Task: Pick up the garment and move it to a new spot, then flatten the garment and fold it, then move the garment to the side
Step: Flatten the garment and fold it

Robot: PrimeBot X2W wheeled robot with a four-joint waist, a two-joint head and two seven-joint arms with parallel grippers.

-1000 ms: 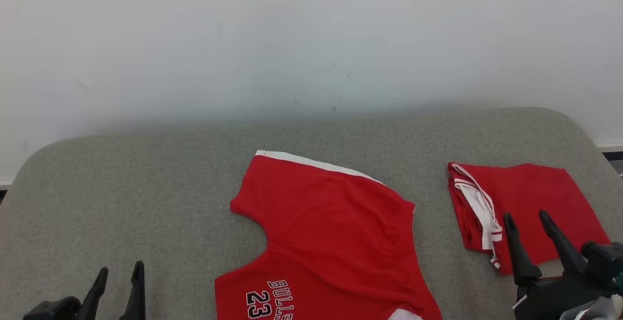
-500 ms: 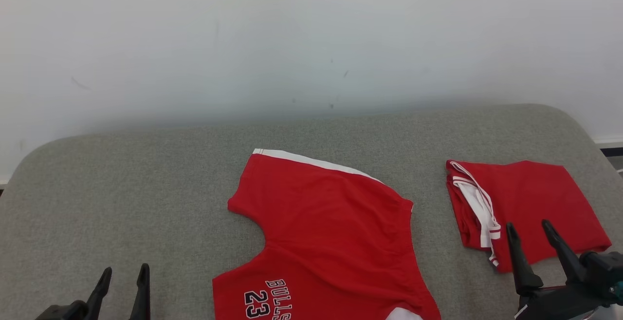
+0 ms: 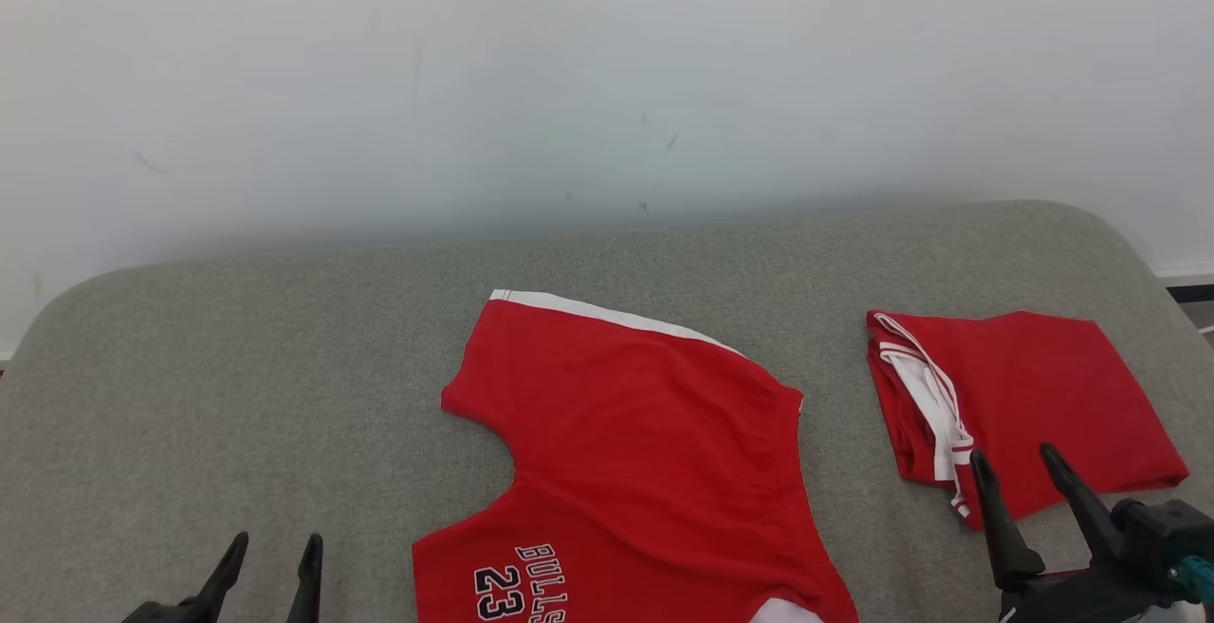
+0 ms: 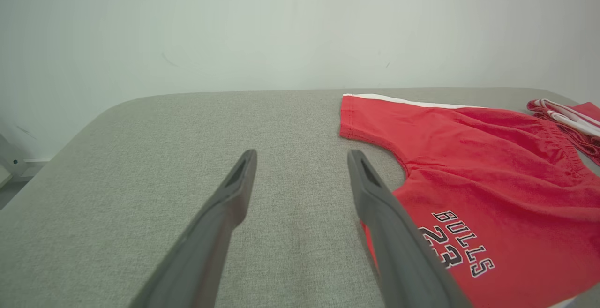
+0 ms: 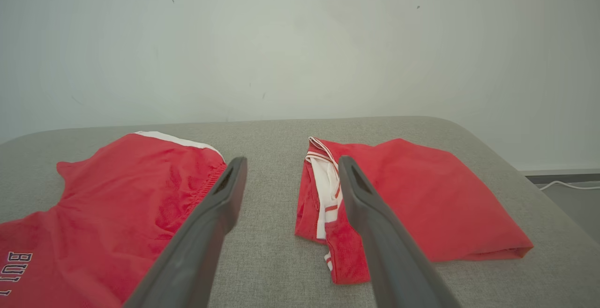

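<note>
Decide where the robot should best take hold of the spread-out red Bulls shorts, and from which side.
Probably the far leg's hem corner of the shorts, approached from the robot's left by the open left end effector: that corner juts out flat over bare cushion, giving a free edge to pinch.

The padded grey table is viewed by the head camera from above its near edge. This camera is tilted down and faced toward the white wall at the far side, so nearly the whole tabletop is taken in from some way off. The left wrist camera is set low and close over the near left part of the table and is aimed along the left gripper toward the far wall. The right wrist camera is set equally low over the near right part, behind the right gripper, and is faced the same way. The spread red garment is shared by all three views. The folded red garment is seen whole from the head and the right wrist, and is cut off at the right edge of the left wrist view.
</note>
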